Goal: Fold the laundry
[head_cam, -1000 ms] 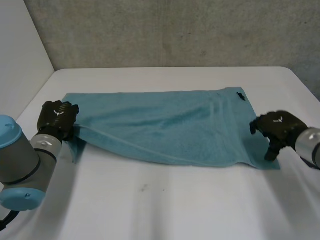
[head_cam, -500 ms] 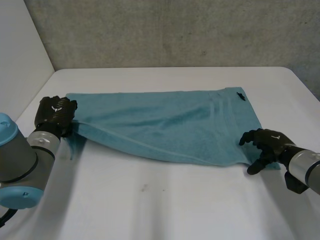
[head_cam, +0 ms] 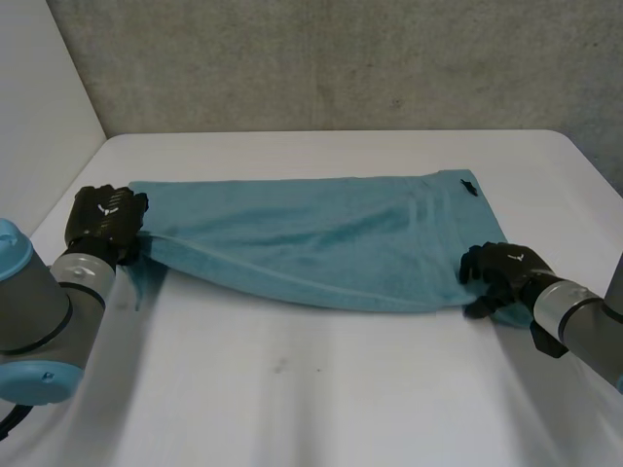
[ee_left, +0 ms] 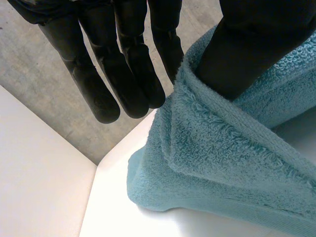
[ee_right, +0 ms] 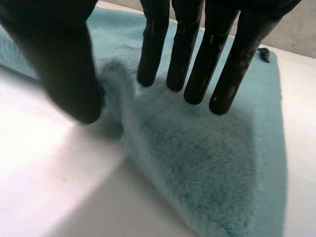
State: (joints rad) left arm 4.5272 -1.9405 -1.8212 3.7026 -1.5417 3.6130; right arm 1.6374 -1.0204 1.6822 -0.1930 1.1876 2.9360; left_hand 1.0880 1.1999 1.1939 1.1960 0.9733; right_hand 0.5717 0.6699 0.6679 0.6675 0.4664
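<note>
The teal towel (head_cam: 311,243) lies spread flat across the white table (head_cam: 321,389). The left hand (head_cam: 105,222) has the towel's left end pinched between thumb and straight fingers, raised a bit. The right hand (head_cam: 501,272) sits on the near right corner, fingers straight with tips pressing down and cloth bunched up against the thumb.

**Setting: table, wall and side panel.**
A white table (head_cam: 321,409) with a smooth matte top, rounded at its far right corner, stands against a rough grey wall (head_cam: 341,58) mottled like bare concrete. A plain white panel (head_cam: 39,88) closes off the left side. The light is soft and even, and shadows on the tabletop are faint and blurred.
</note>
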